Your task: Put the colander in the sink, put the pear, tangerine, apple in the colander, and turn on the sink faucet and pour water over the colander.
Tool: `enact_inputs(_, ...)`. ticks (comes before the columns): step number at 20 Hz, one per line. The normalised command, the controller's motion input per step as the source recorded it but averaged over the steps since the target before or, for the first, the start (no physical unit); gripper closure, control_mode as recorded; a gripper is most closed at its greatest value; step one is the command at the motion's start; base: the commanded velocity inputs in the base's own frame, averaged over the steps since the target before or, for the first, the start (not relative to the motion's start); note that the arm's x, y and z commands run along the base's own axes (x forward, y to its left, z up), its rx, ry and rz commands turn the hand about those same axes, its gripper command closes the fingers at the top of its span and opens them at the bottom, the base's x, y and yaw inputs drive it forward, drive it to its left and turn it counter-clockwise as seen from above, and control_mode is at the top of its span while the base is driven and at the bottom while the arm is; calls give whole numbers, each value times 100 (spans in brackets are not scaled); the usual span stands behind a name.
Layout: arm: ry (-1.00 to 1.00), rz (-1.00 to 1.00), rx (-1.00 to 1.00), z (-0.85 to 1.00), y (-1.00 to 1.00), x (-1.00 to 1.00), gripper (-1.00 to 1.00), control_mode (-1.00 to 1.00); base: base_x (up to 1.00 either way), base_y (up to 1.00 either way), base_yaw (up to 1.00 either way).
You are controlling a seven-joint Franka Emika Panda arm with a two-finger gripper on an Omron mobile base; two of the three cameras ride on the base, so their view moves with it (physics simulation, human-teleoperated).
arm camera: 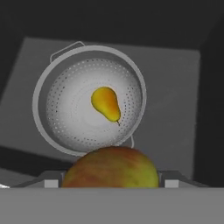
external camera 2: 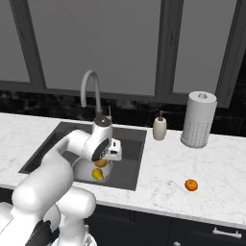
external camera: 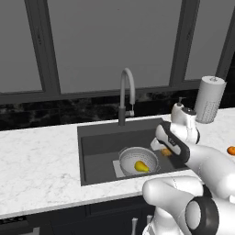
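The silvery perforated colander [external camera: 130, 159] [arm camera: 65, 113] sits on the lighter patch at the bottom of the dark sink [external camera: 94, 142]. The yellow pear [external camera: 141, 166] [external camera 2: 97, 174] [arm camera: 106, 103] lies inside it, near the middle. My gripper [external camera: 164, 153] [external camera 2: 102, 162] [arm camera: 111, 183] hangs over the colander's near right rim, shut on the reddish apple [external camera: 165, 152] [external camera 2: 100, 163] [arm camera: 111, 168]. The orange tangerine [external camera 2: 191, 185] [external camera: 232, 150] rests on the counter to the right of the sink. The grey gooseneck faucet [external camera: 125, 92] [external camera 2: 91, 86] stands behind the basin, and no water shows.
A soap dispenser [external camera 2: 159, 127] and a paper towel roll [external camera 2: 198, 119] [external camera: 210, 98] stand at the back right of the white marble counter [external camera: 36, 160]. Dark windows rise behind the sink.
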Motion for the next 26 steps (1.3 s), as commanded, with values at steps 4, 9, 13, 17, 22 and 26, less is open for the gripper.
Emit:
enact_inputs(4, 0, 7, 13, -13, 28, 20, 100, -100, 0, 0, 0)
enact_inputs(9, 0, 0, 0, -14, 43, 30, 100, -100, 0, 0, 0)
enact_inputs(13, 0, 0, 0, -22, 30, 19, 100, -100, 0, 0, 0)
enact_inputs(17, 0, 0, 1, -37, 19, 3, 100, -100, 0, 0, 0)
enact_inputs(22, 0, 0, 2, -29, 1, 6, 100, -100, 0, 0, 0)
enact_inputs(26, 0, 0, 6, -25, 0, 1, 100, -100, 0, 0, 0)
